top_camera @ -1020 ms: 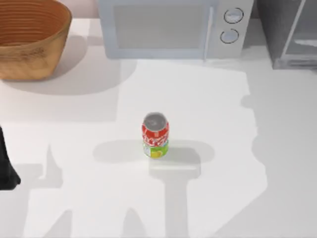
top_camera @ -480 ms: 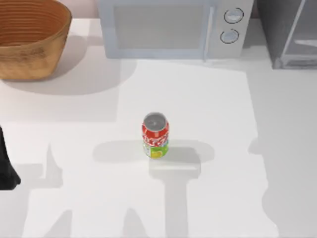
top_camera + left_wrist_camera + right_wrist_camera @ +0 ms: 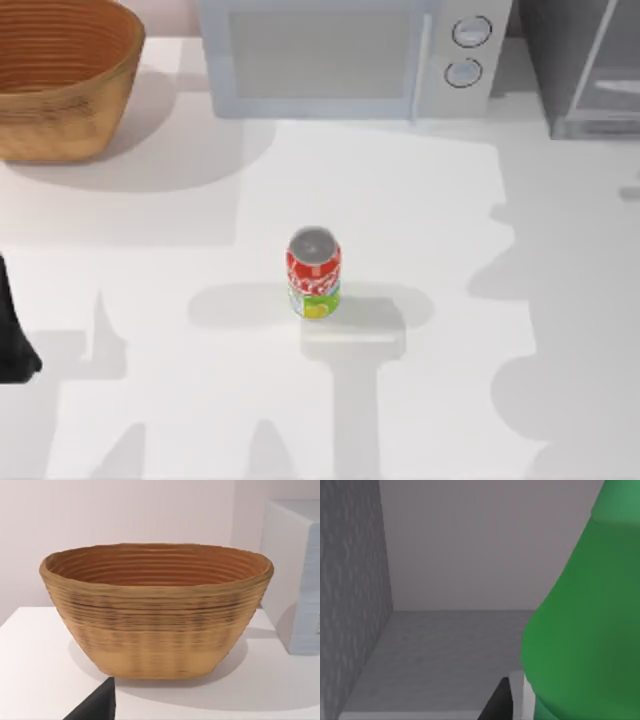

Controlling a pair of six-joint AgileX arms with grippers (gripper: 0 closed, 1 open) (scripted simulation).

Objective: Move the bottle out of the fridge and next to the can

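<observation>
The red can (image 3: 314, 272) stands upright in the middle of the white table. At the back right corner is the grey fridge (image 3: 585, 65) with its glass-panelled door. In the right wrist view the green bottle (image 3: 585, 630) looms very close, held by my right gripper in front of the fridge's grey floor (image 3: 445, 650). A dark part of my right gripper (image 3: 497, 705) sits right beside the bottle's base. My left arm (image 3: 14, 340) rests parked at the table's left edge.
A light-grey microwave (image 3: 340, 55) with two round dials stands at the back centre. A woven wooden basket (image 3: 60, 75) sits at the back left, and the left wrist view faces this basket (image 3: 155, 610). Open table surrounds the can.
The arm shadow on the table's right side has changed shape and reaches further toward the fridge. The can, basket and left arm have not moved.
</observation>
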